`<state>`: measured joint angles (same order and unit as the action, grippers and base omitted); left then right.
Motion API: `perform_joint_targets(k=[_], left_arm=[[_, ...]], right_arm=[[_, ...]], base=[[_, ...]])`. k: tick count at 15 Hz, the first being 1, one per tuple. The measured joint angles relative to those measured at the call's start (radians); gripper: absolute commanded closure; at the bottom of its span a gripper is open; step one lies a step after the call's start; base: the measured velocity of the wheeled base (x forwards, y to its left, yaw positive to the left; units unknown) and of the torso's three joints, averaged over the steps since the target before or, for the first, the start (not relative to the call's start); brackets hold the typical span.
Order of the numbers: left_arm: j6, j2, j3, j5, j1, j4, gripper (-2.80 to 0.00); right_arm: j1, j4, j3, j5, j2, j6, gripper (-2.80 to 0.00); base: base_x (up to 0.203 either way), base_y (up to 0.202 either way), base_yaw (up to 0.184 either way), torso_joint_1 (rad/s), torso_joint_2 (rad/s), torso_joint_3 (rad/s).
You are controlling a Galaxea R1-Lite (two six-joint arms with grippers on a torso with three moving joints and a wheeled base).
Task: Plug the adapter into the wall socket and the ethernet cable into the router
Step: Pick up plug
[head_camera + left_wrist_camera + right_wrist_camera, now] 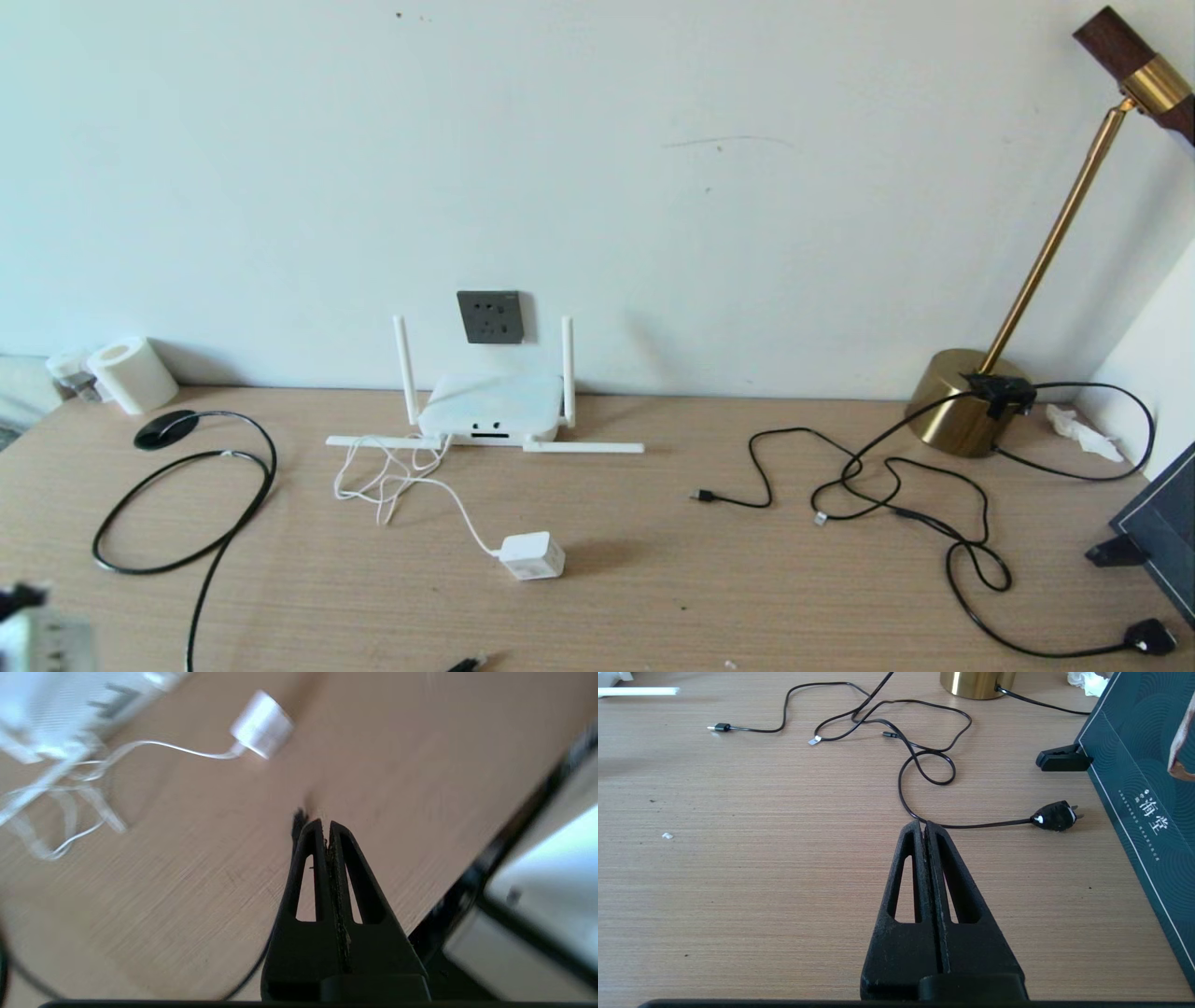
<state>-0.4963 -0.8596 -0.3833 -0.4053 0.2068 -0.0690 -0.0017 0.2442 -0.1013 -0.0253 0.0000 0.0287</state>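
The white router (490, 411) sits against the wall with two antennas upright and two lying flat. Just above it is the dark grey wall socket (490, 317). The white cube adapter (532, 555) lies on the desk in front, with its thin cord tangled toward the router. The black ethernet cable (187, 504) loops at the left, and its connector (467, 665) lies at the near edge. My left gripper (327, 823) is shut and empty, its tips in the air short of that connector (298, 819), with the adapter (261, 724) farther ahead. My right gripper (923, 823) is shut and empty in the air short of the thin black cord.
A brass lamp (962, 411) stands at the back right, with thin black cables (896, 485) and a black plug (1055, 815) spread before it. A dark box (1148, 788) leans at the right edge. A white roll (135, 373) stands at the back left.
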Motion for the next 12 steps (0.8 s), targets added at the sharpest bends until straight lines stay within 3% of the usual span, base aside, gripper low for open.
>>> perform_joint_targets(k=[4,7,8,10,12], left_arm=[[-0.273,-0.339,-0.096,0.015,0.048,0.005,0.0],[-0.543,-0.535,-0.192,0.018,0.05,0.001,0.0],[-0.632,-0.589,-0.251,0.018,0.049,-0.007,-2.8],[-0.793,-0.69,-0.379,0.019,0.049,-0.057,-2.8],[-0.902,-0.775,-0.483,0.02,0.053,-0.122,-2.8]], right_arm=[[0.0,0.0,0.0,0.001,0.0,0.0,0.0],[0.0,0.0,0.0,0.001,0.0,0.0,0.0],[0.0,0.0,0.0,0.0,0.0,0.0,0.0],[0.0,-0.001,0.0,0.0,0.0,0.0,0.0],[0.0,-0.001,0.0,0.0,0.0,0.0,0.0]], base=[[0.0,0.0,0.0,0.0,0.0,0.0],[0.0,0.0,0.0,0.0,0.0,0.0],[0.0,0.0,0.0,0.0,0.0,0.0],[0.0,0.0,0.0,0.0,0.0,0.0],[0.0,0.0,0.0,0.0,0.0,0.0]])
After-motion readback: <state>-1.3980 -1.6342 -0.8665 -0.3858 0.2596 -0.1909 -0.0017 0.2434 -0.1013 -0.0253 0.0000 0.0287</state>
